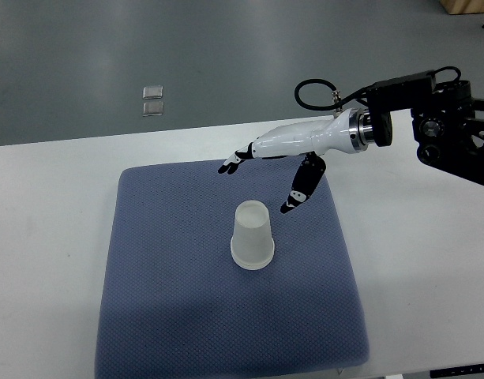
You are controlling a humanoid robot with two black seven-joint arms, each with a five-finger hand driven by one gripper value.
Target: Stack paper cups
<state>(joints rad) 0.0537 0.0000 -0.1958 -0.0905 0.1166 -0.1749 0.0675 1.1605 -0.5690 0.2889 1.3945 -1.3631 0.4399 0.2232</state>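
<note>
Far off on the left, two small clear things (153,100) lie on the grey floor past the table; they are too small to tell what they are. Nearer is the white table (44,237), and on it lies a blue-grey cloth mat (163,316). The mat looks soft, maybe so cups do not slide or get bumped.

In the middle of the mat stands a white paper cup (252,235). It is upside down, with the wide mouth on the mat and the small bottom on top. Only one cup outline shows, so I cannot tell if more cups sit under it. Standing this way, it is steady and easy to grab from above.

A bit to the right and farther away hangs the right hand (285,162). It is white with black fingertips (293,201). Its fingers are spread wide and hold nothing. The thumb points down toward the cup but does not touch it. The hand looks open so that it can fit around the cup.

The arm comes in from the right edge. No left hand shows
</note>
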